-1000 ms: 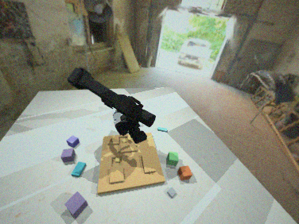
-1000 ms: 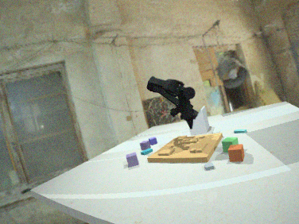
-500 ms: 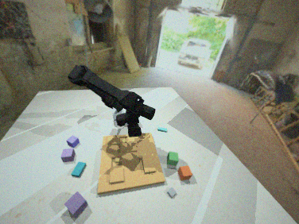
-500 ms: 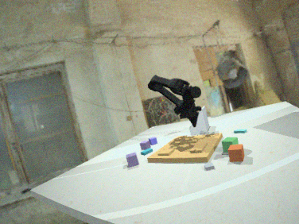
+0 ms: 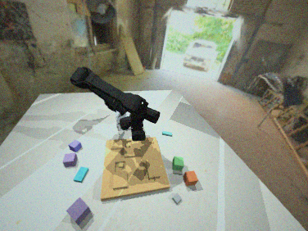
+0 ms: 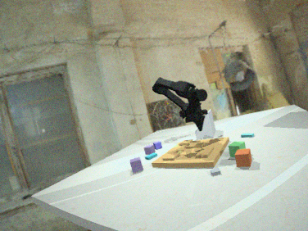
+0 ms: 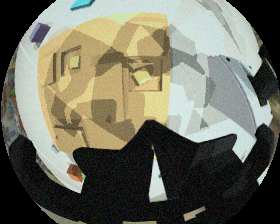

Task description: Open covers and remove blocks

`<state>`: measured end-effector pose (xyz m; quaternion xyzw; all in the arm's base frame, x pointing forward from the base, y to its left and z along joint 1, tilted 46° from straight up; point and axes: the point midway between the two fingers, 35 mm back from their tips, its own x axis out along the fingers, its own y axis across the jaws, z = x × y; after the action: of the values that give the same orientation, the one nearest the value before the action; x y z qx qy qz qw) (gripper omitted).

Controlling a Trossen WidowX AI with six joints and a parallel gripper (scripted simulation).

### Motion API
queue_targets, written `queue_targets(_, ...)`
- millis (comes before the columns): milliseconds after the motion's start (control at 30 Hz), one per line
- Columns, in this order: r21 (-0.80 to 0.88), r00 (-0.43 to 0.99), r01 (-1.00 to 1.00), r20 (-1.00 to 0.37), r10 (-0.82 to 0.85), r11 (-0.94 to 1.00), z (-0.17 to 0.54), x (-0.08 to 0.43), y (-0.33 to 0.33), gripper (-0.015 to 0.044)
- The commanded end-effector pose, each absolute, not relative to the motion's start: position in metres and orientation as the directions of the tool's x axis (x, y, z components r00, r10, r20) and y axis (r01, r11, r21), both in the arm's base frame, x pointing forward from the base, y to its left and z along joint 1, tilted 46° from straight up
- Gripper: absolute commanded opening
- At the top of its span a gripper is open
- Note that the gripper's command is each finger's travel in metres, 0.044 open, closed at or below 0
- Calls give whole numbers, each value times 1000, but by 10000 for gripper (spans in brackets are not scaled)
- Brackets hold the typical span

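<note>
- A black robot arm extends over a wooden puzzle board on a white surface.
- Its pincer, fingertips pressed together on nothing, hangs above the board's edge.
- Three purple blocks and a flat teal piece lie along one side of the board.
- Opposite sit a green block and an orange block, near a small gray piece.

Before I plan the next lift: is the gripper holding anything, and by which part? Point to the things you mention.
Nothing is held; the gripper (image 5: 138, 136) (image 6: 200, 129) (image 7: 149, 123) is shut, with no block or cover between its fingertips.
</note>
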<state>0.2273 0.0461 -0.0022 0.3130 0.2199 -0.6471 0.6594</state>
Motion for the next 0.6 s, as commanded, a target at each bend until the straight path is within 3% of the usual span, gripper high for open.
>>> queue_targets(0,131,64,991,-698,-713,-40,-3,227,46,0)
queue_targets(567,131,64,991,-699,-712,-40,-14,229,36,0)
